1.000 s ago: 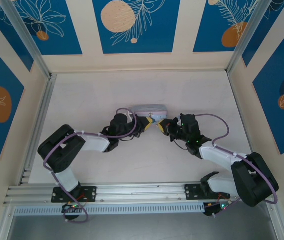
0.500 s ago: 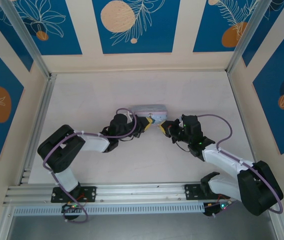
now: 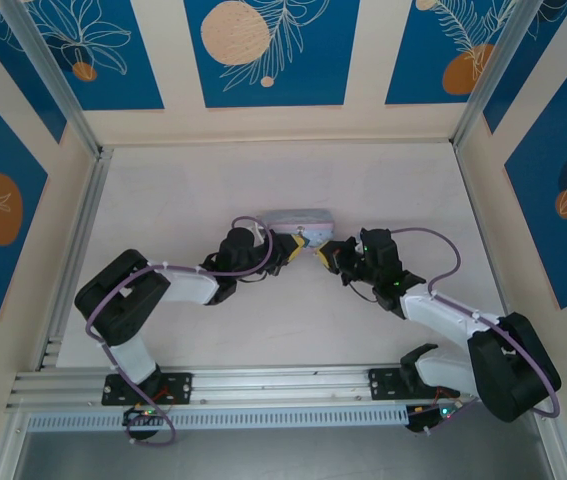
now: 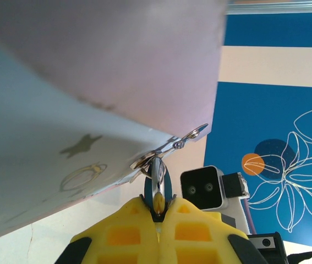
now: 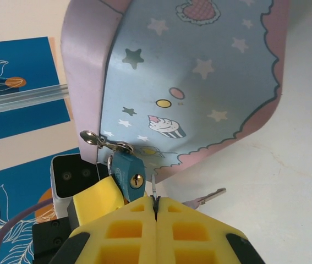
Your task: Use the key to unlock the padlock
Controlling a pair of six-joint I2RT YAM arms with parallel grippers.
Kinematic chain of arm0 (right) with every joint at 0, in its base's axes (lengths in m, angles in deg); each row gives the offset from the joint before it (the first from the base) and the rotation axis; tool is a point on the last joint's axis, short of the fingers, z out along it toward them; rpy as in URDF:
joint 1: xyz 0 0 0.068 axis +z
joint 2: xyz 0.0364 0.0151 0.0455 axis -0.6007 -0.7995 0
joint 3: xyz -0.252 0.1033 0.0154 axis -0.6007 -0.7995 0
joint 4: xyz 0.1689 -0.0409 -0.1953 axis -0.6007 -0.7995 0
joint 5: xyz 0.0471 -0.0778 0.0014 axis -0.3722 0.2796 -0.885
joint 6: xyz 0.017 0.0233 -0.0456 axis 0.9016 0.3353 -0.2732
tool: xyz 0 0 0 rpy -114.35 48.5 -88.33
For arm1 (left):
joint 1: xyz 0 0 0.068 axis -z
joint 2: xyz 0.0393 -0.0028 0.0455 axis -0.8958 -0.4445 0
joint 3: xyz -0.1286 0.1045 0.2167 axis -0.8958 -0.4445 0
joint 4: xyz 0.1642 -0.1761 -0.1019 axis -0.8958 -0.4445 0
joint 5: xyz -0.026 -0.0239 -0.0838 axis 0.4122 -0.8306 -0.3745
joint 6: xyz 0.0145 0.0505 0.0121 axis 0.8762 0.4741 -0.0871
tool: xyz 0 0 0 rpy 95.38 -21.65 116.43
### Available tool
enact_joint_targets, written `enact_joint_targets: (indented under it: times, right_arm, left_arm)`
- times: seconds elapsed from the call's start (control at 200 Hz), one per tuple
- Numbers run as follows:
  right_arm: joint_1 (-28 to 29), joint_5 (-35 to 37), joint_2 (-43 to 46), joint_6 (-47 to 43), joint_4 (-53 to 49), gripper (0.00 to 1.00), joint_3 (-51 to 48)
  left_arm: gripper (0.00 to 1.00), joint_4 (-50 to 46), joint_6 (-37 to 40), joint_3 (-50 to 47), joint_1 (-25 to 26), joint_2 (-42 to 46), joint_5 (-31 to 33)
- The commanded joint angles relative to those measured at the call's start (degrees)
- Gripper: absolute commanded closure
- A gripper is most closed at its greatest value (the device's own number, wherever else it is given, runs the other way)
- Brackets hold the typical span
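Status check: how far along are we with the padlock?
Done: left gripper clamps the padlock hanging at the tin clasp, keyhole exposed. In hand: right gripper is shut, apparently on the key, close beside the keyhole but not in it. Remaining: insert, turn, release the padlock.

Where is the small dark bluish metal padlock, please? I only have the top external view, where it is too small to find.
Observer: The small dark bluish metal padlock hangs from the clasp of the light-blue cartoon tin box.
Operator: Is anything holding it?
Observer: The left gripper is shut on its body.
Operator: Is it being unlocked yet?
Observer: No, the thin pale metal key juts out beside the right gripper, and the brass keyhole is empty.
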Motion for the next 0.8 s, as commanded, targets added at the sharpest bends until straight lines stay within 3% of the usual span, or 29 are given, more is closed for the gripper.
enact_joint_targets:
  times: [0.0,0.79]
  right_arm:
    - [-0.07,-0.17,-0.44,0.19,1.75,1.0,1.99]
    - [0.17,-0.55,-2.27,1.18,6.59,1.0,2.05]
  left_arm:
    - [1.0,0.3,-0.05,0.12,0.41,1.25,0.51]
    - [1.0,0.61,-0.23,0.38,0.74,1.09,0.25]
